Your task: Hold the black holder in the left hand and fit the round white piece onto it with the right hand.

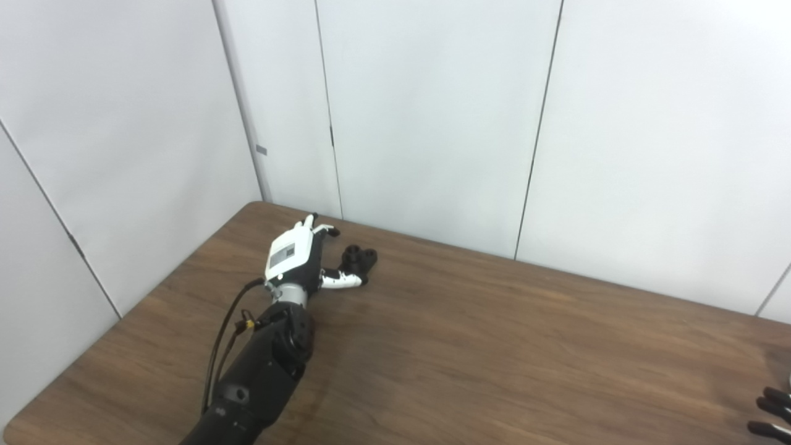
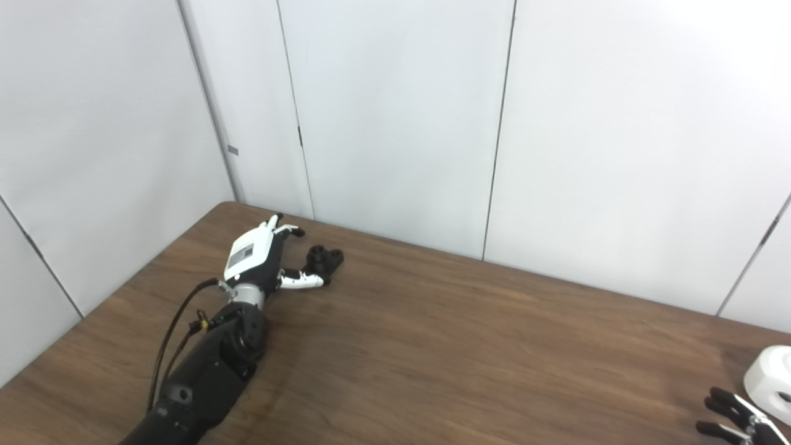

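Observation:
The black holder lies on the wooden table near its far left corner. My left hand rests just left of it with fingers spread open; the thumb reaches under the holder's near side, touching or almost touching it. The round white piece sits at the table's far right edge, cut off by the frame in the right eye view and outside the left eye view. Only the dark fingertips of my right hand show at the bottom right corner, spread apart, just left of the white piece and holding nothing.
White wall panels rise close behind the table's back edge. A black cable runs along my left forearm. Bare wood stretches between the two hands.

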You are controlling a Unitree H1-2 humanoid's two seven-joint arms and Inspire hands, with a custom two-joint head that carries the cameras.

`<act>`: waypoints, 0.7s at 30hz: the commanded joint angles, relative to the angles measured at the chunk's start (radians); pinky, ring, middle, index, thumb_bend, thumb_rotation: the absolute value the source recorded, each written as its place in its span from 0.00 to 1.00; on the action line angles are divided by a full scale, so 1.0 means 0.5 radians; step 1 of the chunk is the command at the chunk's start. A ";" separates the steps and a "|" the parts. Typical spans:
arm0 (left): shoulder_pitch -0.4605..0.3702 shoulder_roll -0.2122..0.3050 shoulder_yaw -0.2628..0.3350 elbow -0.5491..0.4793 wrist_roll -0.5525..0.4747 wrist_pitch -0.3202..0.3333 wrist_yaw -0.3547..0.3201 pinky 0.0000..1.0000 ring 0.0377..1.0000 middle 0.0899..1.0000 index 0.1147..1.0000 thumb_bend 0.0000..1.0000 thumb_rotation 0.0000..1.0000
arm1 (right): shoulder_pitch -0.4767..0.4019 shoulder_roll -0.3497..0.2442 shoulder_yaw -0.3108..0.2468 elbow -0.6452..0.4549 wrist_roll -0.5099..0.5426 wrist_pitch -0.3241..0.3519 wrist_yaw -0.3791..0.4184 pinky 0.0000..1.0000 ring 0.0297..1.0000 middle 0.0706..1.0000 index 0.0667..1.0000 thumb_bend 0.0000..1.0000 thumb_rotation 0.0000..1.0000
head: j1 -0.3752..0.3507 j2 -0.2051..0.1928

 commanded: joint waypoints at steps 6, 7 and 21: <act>-0.080 0.068 -0.035 0.051 0.041 0.039 0.042 1.00 1.00 1.00 0.67 0.99 0.35 | -0.018 -0.039 -0.023 -0.092 0.019 -0.050 0.004 0.53 0.66 0.77 0.77 0.63 0.07 | -0.007 0.014; -0.082 0.066 -0.039 0.064 0.041 0.041 0.047 1.00 1.00 1.00 0.67 0.99 0.35 | -0.017 -0.040 -0.022 -0.095 0.017 -0.049 0.004 0.53 0.66 0.77 0.77 0.63 0.07 | -0.010 0.018; -0.100 -0.006 -0.066 0.209 0.020 0.070 0.166 1.00 1.00 1.00 0.66 0.95 0.30 | 0.012 -0.041 -0.033 -0.139 0.034 -0.030 0.020 0.54 0.65 0.77 0.77 0.61 0.09 | -0.019 0.056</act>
